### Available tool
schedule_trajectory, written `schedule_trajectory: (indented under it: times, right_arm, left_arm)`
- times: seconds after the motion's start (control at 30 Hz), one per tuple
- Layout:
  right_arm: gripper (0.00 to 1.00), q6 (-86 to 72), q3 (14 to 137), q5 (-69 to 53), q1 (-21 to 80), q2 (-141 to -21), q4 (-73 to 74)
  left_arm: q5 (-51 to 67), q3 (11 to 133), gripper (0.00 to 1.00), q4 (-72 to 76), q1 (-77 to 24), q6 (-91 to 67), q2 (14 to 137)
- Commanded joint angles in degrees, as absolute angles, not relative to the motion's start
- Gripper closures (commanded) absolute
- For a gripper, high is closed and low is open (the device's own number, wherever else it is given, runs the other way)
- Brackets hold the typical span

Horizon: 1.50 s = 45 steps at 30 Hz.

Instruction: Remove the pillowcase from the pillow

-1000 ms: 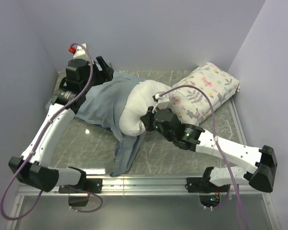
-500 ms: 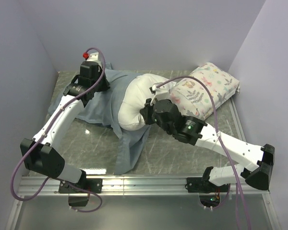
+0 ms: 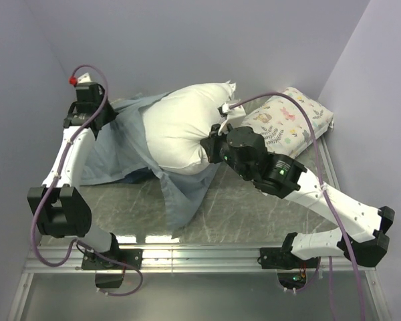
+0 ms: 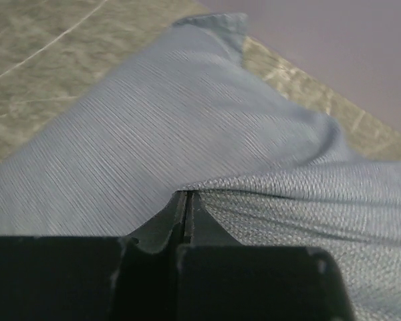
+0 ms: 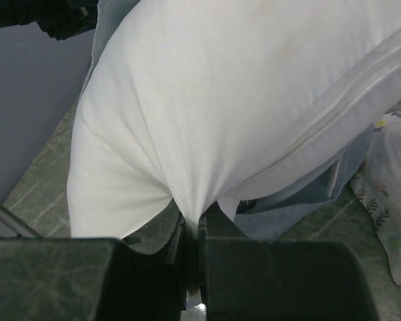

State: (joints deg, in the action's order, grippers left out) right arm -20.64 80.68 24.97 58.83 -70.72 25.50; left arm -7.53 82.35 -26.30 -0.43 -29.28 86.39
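The white pillow [image 3: 177, 127] is raised off the table at the back centre, most of it bare. My right gripper [image 3: 210, 146] is shut on a pinch of the pillow [image 5: 207, 100], its cloth drawn down between the jaws of my right gripper [image 5: 199, 224]. The pillowcase [image 3: 123, 150], showing its grey-blue inner side, hangs from the pillow's left part and trails toward the front. At the back left my left gripper [image 3: 103, 114] is shut on the pillowcase [image 4: 187, 127]; in its wrist view my left gripper [image 4: 187, 195] pinches a fold with the jaws together.
A smaller floral-print cream pillow [image 3: 287, 124] lies at the back right against the wall. Purple walls close the left, back and right sides. The marbled table [image 3: 254, 207] shows bare in front of the right arm. A metal rail [image 3: 200, 257] runs along the near edge.
My left gripper shut on the pillowcase and pulled it left toward the wall. My right gripper lifted the pillow up and back, baring more of it from the pillowcase.
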Motion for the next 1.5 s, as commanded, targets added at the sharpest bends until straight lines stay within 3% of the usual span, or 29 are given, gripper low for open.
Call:
schedule_trajectory:
  times: [0.0,0.37,0.47,0.5,0.6,0.7,0.97,1.23,1.33,1.37,1.43,1.47]
  right_arm:
    - [1.0,-18.55,85.96,31.29,58.27,-63.11,22.59]
    - [1.0,-18.46,85.95,29.71,58.36,-60.81,22.59]
    - [1.0,-17.93,87.97,28.57,58.36,-62.74,23.12]
    - [1.0,-17.93,89.02,28.22,58.36,-63.28,23.2]
    - [1.0,-17.32,91.05,28.38,58.36,-65.65,23.82]
    - [1.0,-16.53,92.45,30.14,58.36,-67.67,24.17]
    - [1.0,-14.77,98.52,32.96,58.36,-73.65,26.72]
    - [1.0,-13.09,101.95,34.45,58.36,-76.02,27.42]
    - [1.0,-13.01,102.74,34.28,58.27,-76.29,27.95]
    - [1.0,-12.83,103.27,34.36,58.36,-76.2,28.04]
    - [1.0,-12.39,104.49,35.42,58.36,-76.29,29.0]
    - [1.0,-11.87,104.94,35.77,58.36,-76.2,29.18]
  left_arm:
    - [-10.46,82.53,1.0,-23.73,8.07,-30.67,89.82]
    - [-6.95,83.67,1.0,-22.77,9.76,-31.2,92.47]
    - [-0.54,83.76,0.78,-21.62,9.41,-30.5,89.4]
    - [0.43,84.28,0.58,-22.32,9.06,-30.41,88.51]
    - [3.08,84.46,0.31,-22.41,7.65,-29.36,83.25]
    - [4.12,83.68,0.22,-24.43,5.89,-28.65,77.1]
    - [9.22,62.34,0.18,-21.36,-2.35,-33.13,56.19]
    - [10.03,44.49,0.13,-18.72,-7.21,-37.79,44.13]
    - [8.36,42.37,0.22,-18.37,-7.21,-39.1,45.34]
    - [7.48,42.1,0.43,-18.46,-7.21,-39.89,45.79]
    - [4.07,41.14,0.73,-18.63,-7.21,-41.57,47.19]
    - [2.83,40.78,0.94,-18.55,-7.21,-42.09,47.55]
